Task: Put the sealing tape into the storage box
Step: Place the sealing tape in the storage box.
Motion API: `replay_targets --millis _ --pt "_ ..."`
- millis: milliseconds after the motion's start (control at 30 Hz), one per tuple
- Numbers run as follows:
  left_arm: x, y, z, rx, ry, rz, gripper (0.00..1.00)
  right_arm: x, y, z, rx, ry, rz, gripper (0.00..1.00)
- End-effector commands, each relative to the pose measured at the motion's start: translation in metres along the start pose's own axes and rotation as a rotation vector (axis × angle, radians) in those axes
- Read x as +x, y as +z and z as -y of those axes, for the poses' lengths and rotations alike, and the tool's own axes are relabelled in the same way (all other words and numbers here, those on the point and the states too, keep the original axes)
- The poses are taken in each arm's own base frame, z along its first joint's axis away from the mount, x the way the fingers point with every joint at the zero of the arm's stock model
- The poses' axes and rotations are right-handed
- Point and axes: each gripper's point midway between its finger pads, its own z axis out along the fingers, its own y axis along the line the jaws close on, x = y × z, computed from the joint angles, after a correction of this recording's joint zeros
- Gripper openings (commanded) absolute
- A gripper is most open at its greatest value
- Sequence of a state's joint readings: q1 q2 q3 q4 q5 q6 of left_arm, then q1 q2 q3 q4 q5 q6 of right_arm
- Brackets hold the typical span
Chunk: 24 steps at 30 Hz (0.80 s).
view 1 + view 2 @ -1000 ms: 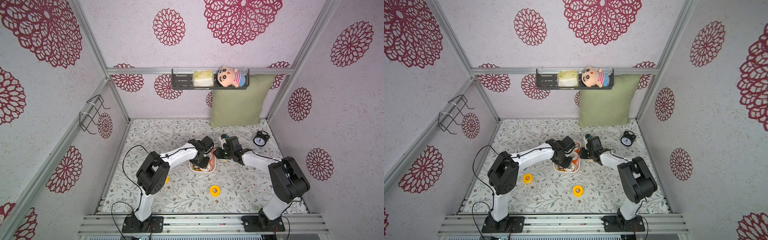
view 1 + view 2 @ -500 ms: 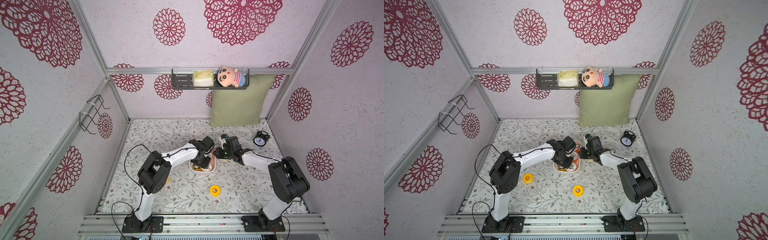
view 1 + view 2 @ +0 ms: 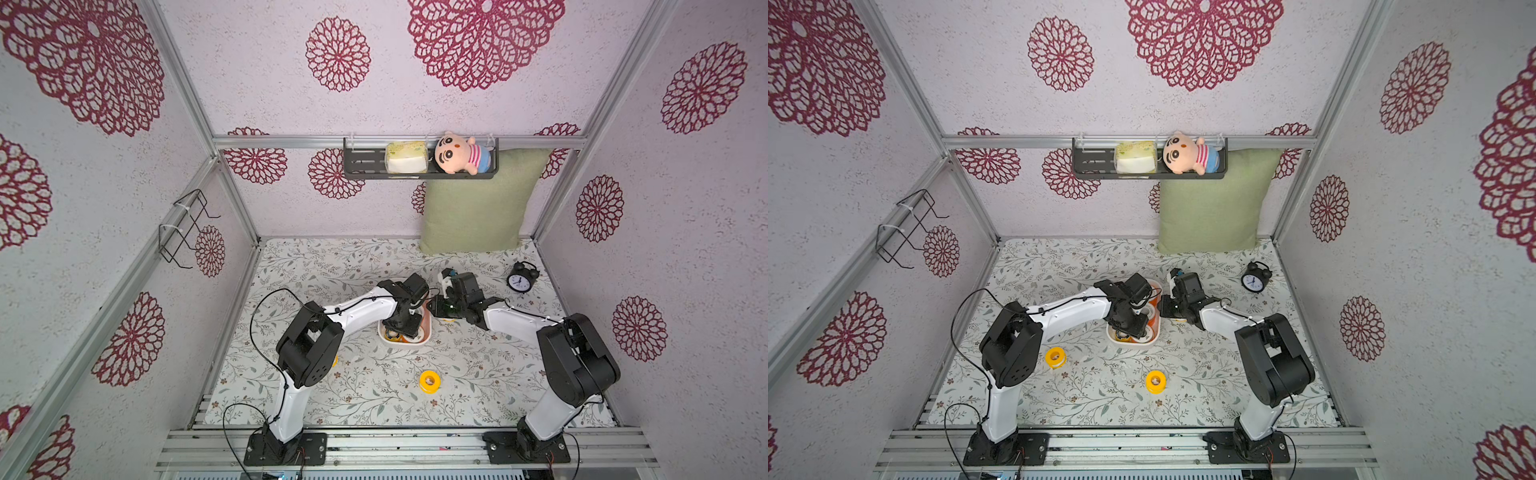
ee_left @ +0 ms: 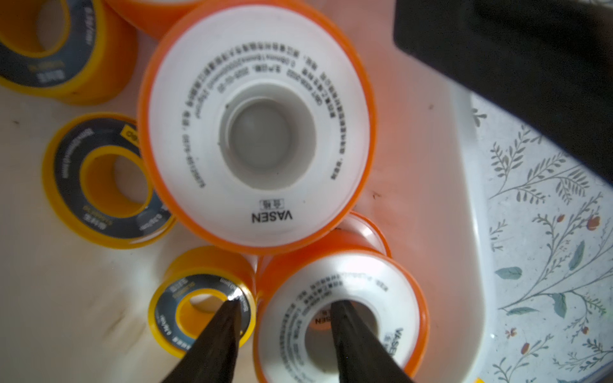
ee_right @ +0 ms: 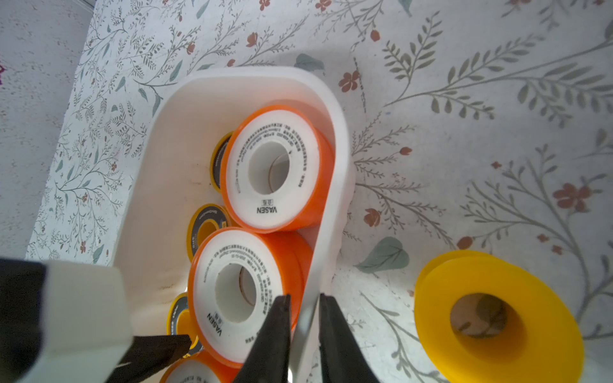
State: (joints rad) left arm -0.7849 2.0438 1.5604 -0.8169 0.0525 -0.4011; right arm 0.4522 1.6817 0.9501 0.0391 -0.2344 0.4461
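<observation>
The storage box point(image 3: 405, 343) point(image 3: 1133, 343), a shallow white tub, sits mid-table with several sealing tape spools in it. My left gripper point(image 4: 288, 301) point(image 3: 405, 326) is down inside the box and open. One of its fingers is over a yellow, black-faced spool point(image 4: 202, 315); the other is in the core of an orange spool point(image 4: 365, 291). A second orange spool point(image 4: 258, 122) leans above them. My right gripper point(image 5: 305, 297) point(image 3: 434, 309) is shut on the box wall point(image 5: 335, 185). Two plain yellow spools point(image 3: 1155, 381) point(image 3: 1055, 356) lie loose on the table.
A black alarm clock point(image 3: 521, 280) stands at the back right, and a green pillow point(image 3: 478, 203) leans on the back wall. Above it, a black shelf point(image 3: 365, 160) holds a plush doll. A wire rack point(image 3: 183, 232) hangs on the left wall. A yellow spool point(image 5: 497, 318) lies beside the box.
My left gripper's jaws have spread apart inside the box, and the left arm's elbow has shifted slightly. The right arm has kept its hold on the box wall.
</observation>
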Motion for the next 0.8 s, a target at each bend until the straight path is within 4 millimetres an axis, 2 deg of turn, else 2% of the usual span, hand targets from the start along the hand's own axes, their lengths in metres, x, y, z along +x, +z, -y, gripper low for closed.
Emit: replay_targets --millis 0,267,533,567,767 --pt "-0.007 -0.018 0.011 0.036 0.015 0.064 0.53 -0.016 -0.018 -0.006 0.010 -0.022 0.059 0.24" --pt "-0.004 -0.013 0.010 0.067 -0.001 0.070 0.56 -0.026 -0.036 -0.002 0.037 -0.033 0.111 0.27" --pt "-0.006 -0.011 0.009 0.088 -0.018 0.071 0.55 -0.028 -0.042 0.002 0.047 -0.029 0.124 0.27" --pt "-0.011 -0.027 0.011 0.096 -0.015 0.106 0.56 -0.029 -0.043 0.002 0.048 -0.028 0.124 0.27" --pt "-0.013 -0.045 0.008 0.081 -0.014 0.141 0.58 -0.032 -0.050 0.009 0.079 -0.031 0.147 0.28"
